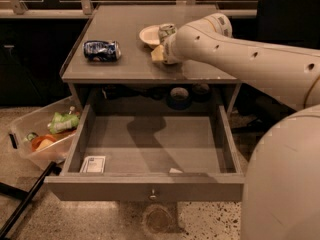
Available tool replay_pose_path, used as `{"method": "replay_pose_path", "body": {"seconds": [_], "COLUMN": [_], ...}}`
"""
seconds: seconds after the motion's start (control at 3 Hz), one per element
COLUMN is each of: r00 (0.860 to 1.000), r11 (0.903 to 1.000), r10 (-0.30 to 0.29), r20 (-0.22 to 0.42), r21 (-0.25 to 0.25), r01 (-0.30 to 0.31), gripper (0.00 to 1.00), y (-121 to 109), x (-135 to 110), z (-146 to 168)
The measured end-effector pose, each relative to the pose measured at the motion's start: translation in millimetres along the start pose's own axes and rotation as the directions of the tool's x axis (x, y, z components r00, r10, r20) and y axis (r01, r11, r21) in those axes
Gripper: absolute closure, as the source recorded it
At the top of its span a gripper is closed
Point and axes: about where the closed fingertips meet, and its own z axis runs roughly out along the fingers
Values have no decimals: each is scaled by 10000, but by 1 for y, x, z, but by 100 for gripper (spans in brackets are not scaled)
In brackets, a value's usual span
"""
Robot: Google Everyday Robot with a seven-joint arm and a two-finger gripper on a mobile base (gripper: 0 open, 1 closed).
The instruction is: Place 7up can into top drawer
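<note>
The 7up can (167, 31) stands upright on the tabletop next to a white bowl (149, 34), with only its silver top and a bit of green showing behind my arm. My gripper (161, 50) is at the end of the white arm, right in front of the can and low over the tabletop; the wrist hides most of it. The top drawer (150, 188) is pulled fully open below the tabletop. It holds only a small white card (93, 164) and a white scrap (175, 170).
A crushed dark blue can (102, 50) lies on the left of the tabletop (120, 69). Dark round things sit at the back, behind the drawer's open part. A clear plastic bin (40, 136) with packets stands on the floor at left, and a black pole (25, 199) lies beside it.
</note>
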Motion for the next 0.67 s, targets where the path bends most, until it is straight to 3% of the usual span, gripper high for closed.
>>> {"method": "replay_pose_path", "body": {"seconds": [0.33,0.67], "r00": [9999,9996], "r11": [9999,9999], "r10": [131,145], "r20": [111,231], "r21": [95,-38], "r01": [-132,-144], "gripper": [88,100], "y": [-13,-26], "x": [2,-2], "z": [-20,-62]}}
